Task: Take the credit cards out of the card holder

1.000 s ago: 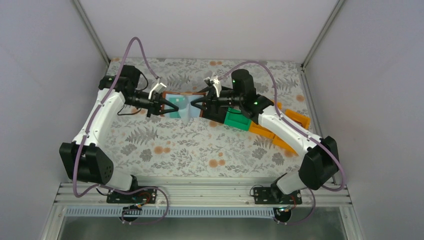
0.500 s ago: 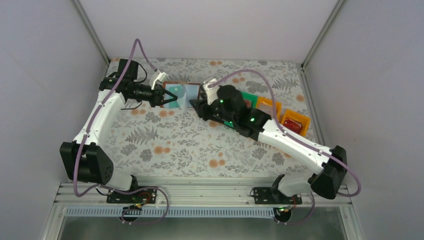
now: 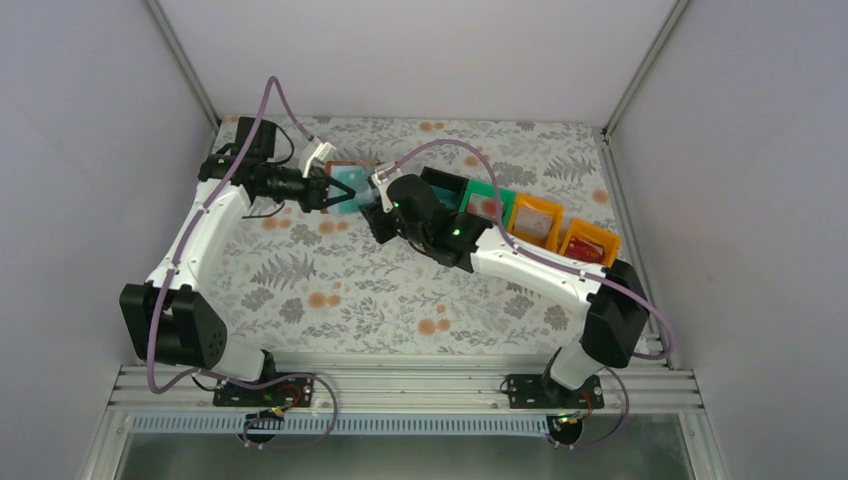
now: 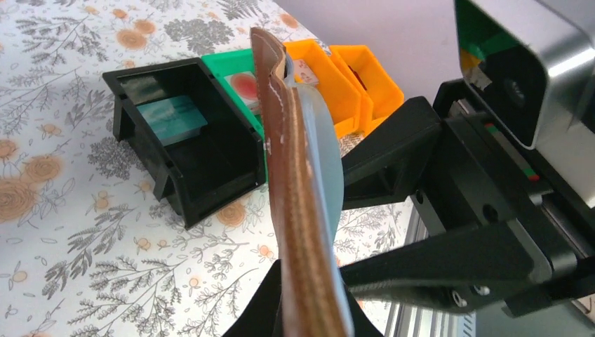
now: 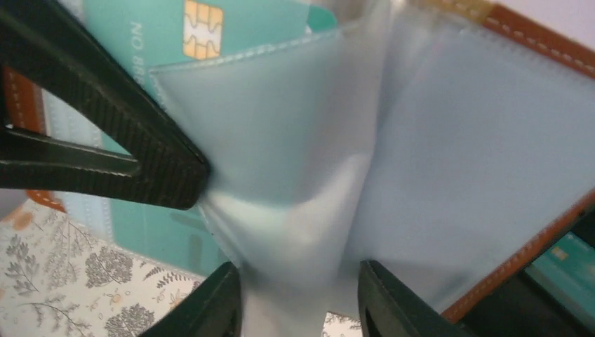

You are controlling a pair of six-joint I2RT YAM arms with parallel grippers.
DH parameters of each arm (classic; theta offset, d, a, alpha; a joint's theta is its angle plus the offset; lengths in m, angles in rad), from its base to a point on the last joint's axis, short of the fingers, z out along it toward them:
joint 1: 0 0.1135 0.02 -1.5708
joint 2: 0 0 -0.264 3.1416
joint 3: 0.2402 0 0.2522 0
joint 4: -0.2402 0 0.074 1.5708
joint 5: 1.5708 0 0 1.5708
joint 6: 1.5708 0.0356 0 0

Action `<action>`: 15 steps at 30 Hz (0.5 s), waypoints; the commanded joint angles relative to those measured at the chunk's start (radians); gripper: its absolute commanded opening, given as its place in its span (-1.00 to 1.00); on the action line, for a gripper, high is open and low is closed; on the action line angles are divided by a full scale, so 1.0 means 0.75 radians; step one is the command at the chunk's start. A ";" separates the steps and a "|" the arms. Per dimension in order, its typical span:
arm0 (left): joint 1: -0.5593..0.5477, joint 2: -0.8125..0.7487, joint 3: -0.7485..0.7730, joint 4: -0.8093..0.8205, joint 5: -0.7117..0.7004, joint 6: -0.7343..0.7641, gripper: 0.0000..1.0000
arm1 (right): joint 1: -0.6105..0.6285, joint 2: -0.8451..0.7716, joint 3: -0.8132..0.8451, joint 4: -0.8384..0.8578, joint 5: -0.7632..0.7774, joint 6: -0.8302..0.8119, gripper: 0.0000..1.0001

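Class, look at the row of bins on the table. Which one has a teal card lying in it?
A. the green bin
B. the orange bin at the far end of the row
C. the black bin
C: the left wrist view shows the teal card lying inside the black bin.

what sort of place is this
Probably a robot lab test cell: left arm and right arm bolted to an aluminium rail, plain white enclosure walls, sorting bins on a floral table.

Card holder (image 4: 295,175) left of bin row (image 3: 548,207), card (image 4: 172,116) in leftmost bin (image 4: 210,189).
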State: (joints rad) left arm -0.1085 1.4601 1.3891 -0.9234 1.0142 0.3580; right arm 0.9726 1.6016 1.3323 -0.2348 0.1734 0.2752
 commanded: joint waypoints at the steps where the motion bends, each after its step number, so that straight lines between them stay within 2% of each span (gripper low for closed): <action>1: -0.005 -0.001 0.007 -0.039 0.113 0.057 -0.95 | -0.037 -0.055 -0.002 0.048 0.049 0.014 -0.40; 5: -0.011 -0.004 0.022 -0.087 0.164 0.101 -0.95 | -0.067 -0.071 -0.026 0.060 -0.021 0.005 -0.87; 8: -0.011 -0.003 0.031 -0.124 0.216 0.155 -0.91 | -0.102 -0.118 -0.083 0.093 -0.093 0.007 -0.92; 12: -0.011 0.002 0.047 -0.189 0.282 0.234 -0.40 | -0.177 -0.209 -0.177 0.169 -0.372 -0.060 -0.92; 15: -0.011 -0.001 0.049 -0.215 0.294 0.265 -0.39 | -0.210 -0.254 -0.209 0.176 -0.526 -0.121 -0.91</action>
State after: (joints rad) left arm -0.1143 1.4635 1.3991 -1.0218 1.1511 0.4835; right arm 0.8555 1.4712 1.2049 -0.1684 -0.0437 0.2512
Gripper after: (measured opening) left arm 0.305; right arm 0.046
